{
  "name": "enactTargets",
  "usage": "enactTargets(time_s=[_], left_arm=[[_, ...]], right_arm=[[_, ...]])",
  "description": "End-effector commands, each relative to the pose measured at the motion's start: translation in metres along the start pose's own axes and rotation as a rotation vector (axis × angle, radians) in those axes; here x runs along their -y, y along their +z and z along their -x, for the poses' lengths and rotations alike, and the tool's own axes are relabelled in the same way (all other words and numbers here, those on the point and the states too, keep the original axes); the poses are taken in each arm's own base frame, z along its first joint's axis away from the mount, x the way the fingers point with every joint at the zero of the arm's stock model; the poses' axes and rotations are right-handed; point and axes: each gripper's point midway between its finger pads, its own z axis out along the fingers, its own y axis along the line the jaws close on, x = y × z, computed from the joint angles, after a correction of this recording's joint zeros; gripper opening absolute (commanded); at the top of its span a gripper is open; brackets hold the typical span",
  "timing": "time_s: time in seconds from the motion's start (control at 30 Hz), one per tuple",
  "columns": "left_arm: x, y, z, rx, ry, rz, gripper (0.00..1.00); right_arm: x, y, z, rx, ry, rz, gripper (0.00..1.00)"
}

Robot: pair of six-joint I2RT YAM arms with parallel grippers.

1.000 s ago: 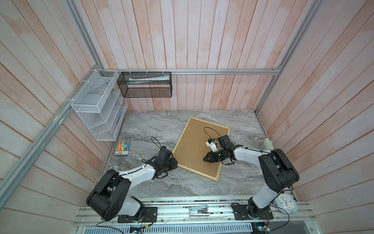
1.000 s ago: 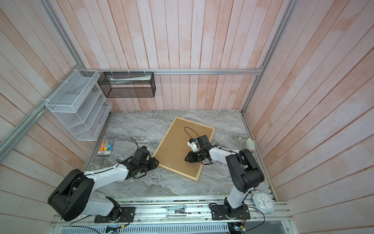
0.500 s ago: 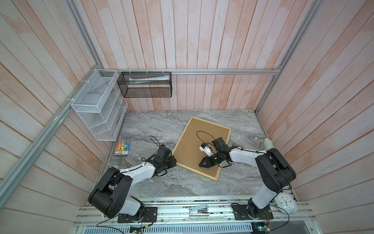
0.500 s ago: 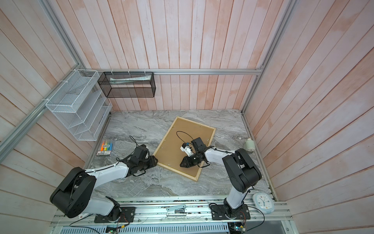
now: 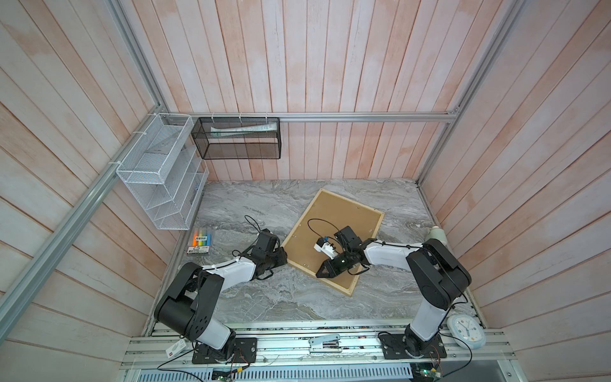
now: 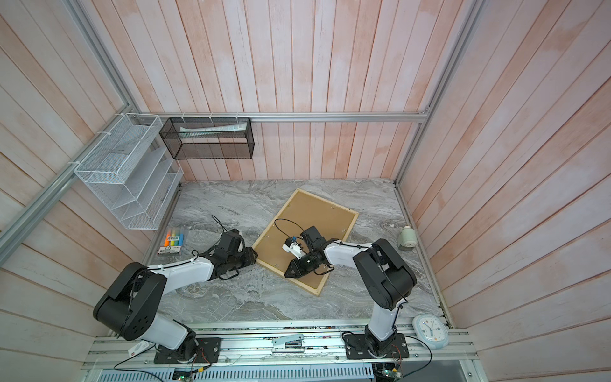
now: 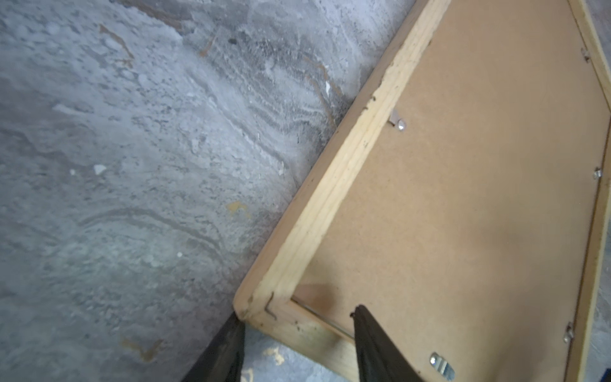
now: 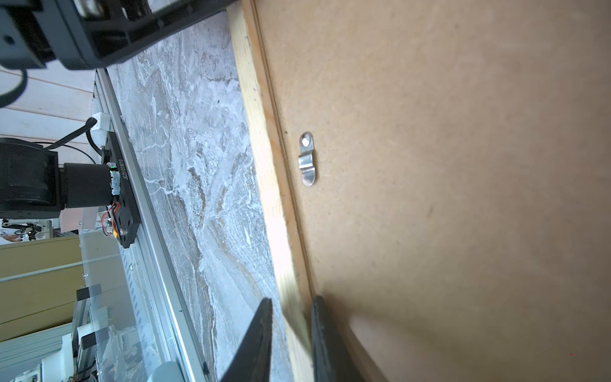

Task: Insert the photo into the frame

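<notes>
Fingers first: my right fingers point(image 8: 325, 340) sit close on either side of the frame point(image 8: 267, 165) at its near rail. One tip is on the counter point(image 5: 264, 205) side and the other is over the brown backing board point(image 8: 429, 165). Whether they squeeze the wood I cannot tell. My left fingers point(image 7: 373, 350) are spread wide across the frame's 8 o'clock corner, one tip touching its outside and the other above the board.

The frame lies flat and back-up on the counter, askew, with the board filling it. A metal clip point(image 8: 307, 158) lies on the board just beside the rail, ahead of my right fingers. My wrist cable point(image 5: 317, 221) loops over the board.

Taking the frame as the dial in a top view, a highlighter pack point(image 5: 200, 241) lies at 9 o'clock near my left arm. A pale green bottle point(image 5: 436, 234) stands at 3 o'clock and a clock point(image 5: 465, 330) lies at 4. On the walls, a white wire rack point(image 5: 158, 172) hangs at 10 o'clock and a black mesh basket point(image 5: 238, 139) at 11.
</notes>
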Motion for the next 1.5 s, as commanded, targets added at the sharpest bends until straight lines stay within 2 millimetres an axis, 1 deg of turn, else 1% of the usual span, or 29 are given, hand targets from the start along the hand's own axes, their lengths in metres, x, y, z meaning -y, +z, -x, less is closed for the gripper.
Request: enactTargets(time_s=[0.0,0.23,0.37,0.53,0.63,0.73,0.83,0.97,1.07,1.13,1.2,1.33,1.47], left_arm=[[-0.005,0.008,0.003,-0.011,0.025,0.022,0.54],[-0.008,0.014,0.013,-0.005,0.030,0.033,0.55],[-0.009,0.013,0.018,0.000,0.032,0.042,0.54],[-0.009,0.002,0.021,0.024,0.034,0.050,0.55],[-0.012,-0.007,0.019,0.029,0.026,0.068,0.55],[-0.007,-0.019,0.012,0.043,0.008,0.047,0.55],[0.001,-0.030,0.005,0.059,0.000,0.045,0.56],[0.012,-0.040,-0.009,0.071,-0.038,0.019,0.57],[0.021,-0.044,-0.021,0.080,-0.072,-0.008,0.57],[0.025,-0.044,-0.030,0.083,-0.083,-0.011,0.57],[0.028,-0.043,-0.038,0.078,-0.091,-0.016,0.57],[0.034,-0.038,-0.049,0.053,-0.090,-0.031,0.57],[0.050,-0.032,-0.055,0.028,-0.062,-0.066,0.57]], right_arm=[[-0.012,0.011,0.003,-0.021,-0.006,0.048,0.21],[-0.026,0.024,0.020,-0.016,-0.040,0.080,0.20],[-0.030,0.031,0.028,-0.011,-0.042,0.089,0.17],[-0.033,0.033,0.039,0.015,-0.040,0.109,0.14],[-0.032,0.032,0.047,0.035,-0.045,0.092,0.14],[-0.031,0.026,0.059,0.076,-0.060,0.058,0.14],[-0.027,0.014,0.075,0.139,-0.058,0.023,0.15],[-0.019,-0.009,0.094,0.236,-0.028,-0.001,0.18],[-0.007,-0.029,0.103,0.320,0.013,-0.024,0.19],[-0.002,-0.040,0.105,0.361,0.039,-0.011,0.20],[0.001,-0.047,0.105,0.379,0.058,0.003,0.21],[0.006,-0.048,0.102,0.379,0.072,-0.008,0.23],[0.007,-0.046,0.101,0.390,0.092,0.006,0.23]])
